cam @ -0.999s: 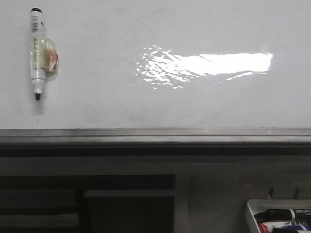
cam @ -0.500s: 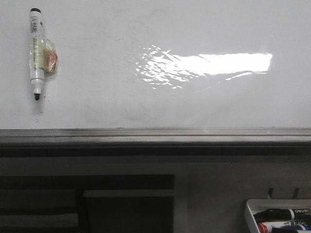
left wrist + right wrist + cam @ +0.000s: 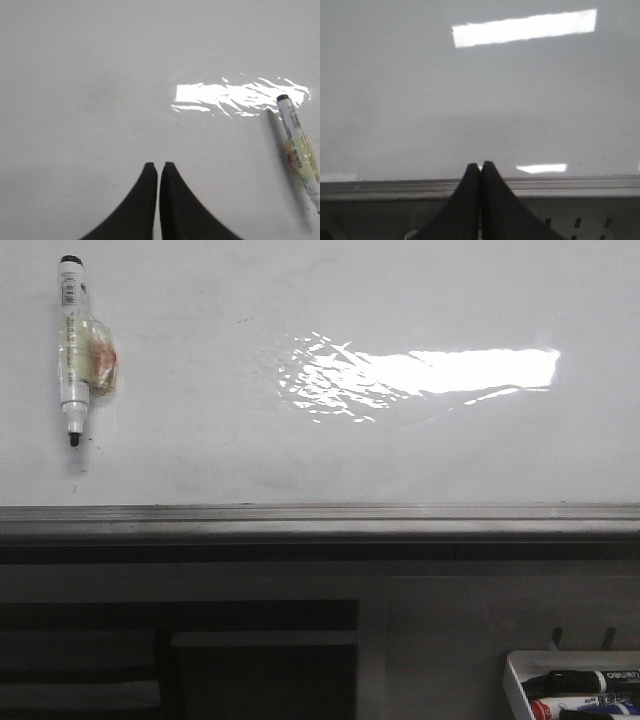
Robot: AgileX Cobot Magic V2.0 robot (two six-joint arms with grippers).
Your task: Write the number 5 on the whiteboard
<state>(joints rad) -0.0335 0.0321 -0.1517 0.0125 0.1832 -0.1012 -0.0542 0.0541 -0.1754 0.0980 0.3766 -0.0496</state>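
Note:
The whiteboard (image 3: pixel 300 300) fills the upper front view, glossy with a bright glare patch. No number 5 shows on it. A white marker (image 3: pixel 72 350) with a black tip pointing down and a clear yellowish wrap round its middle lies against the board at the upper left. It also shows in the left wrist view (image 3: pixel 297 150). My left gripper (image 3: pixel 158 165) is shut and empty, facing the board (image 3: pixel 100 75), with the marker off to one side. My right gripper (image 3: pixel 480 163) is shut and empty, over the board's lower edge (image 3: pixel 470 90). Neither gripper shows in the front view.
A grey metal ledge (image 3: pixel 320 520) runs along the board's lower edge and also shows in the right wrist view (image 3: pixel 570 187). A small white tray (image 3: pixel 516 680) with several markers (image 3: pixel 590 680) sits at the lower right. Dark shelving lies below the ledge at the left.
The marker on the board has stayed in place. Nothing differs.

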